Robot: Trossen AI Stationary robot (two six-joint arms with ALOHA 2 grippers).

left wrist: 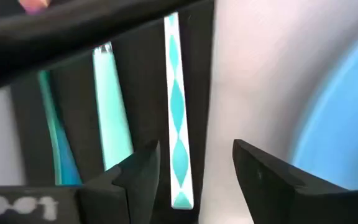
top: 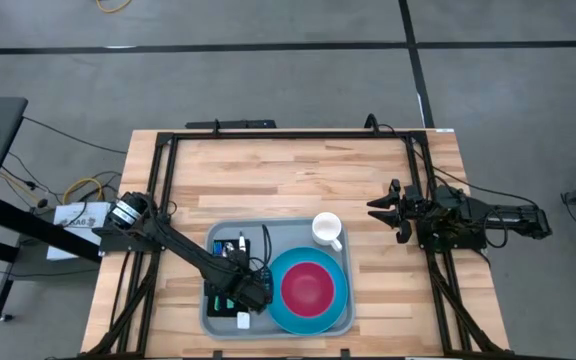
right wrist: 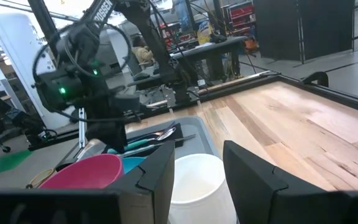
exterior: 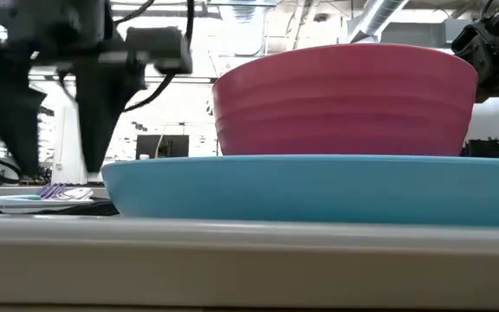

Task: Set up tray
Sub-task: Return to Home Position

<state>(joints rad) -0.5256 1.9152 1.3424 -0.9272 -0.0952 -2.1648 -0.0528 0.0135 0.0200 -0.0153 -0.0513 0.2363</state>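
The light grey-blue tray (top: pixel 268 235) lies at the table's near middle. On it a pink bowl (top: pixel 308 288) sits in a round blue plate (top: pixel 286 312), and a white mug (top: pixel 327 229) stands at its far right corner. Teal-handled cutlery (left wrist: pixel 112 106) lies on a dark napkin (left wrist: pixel 145 93) in the tray's left part. My left gripper (left wrist: pixel 194 180) hangs open just above it, fingers on either side of a teal-and-white patterned handle (left wrist: pixel 177 106). My right gripper (top: pixel 380 208) waits open over the table's right side, pointing at the mug (right wrist: pixel 197 180).
Bare wood lies on the far half of the table (top: pixel 288 170). A black frame (top: pixel 288 135) runs round the table's edges. In the low view the tray's near rim (exterior: pixel 249 251) and the plate (exterior: pixel 319 186) fill the foreground, and the cutlery (exterior: pixel 55 192) shows to their left.
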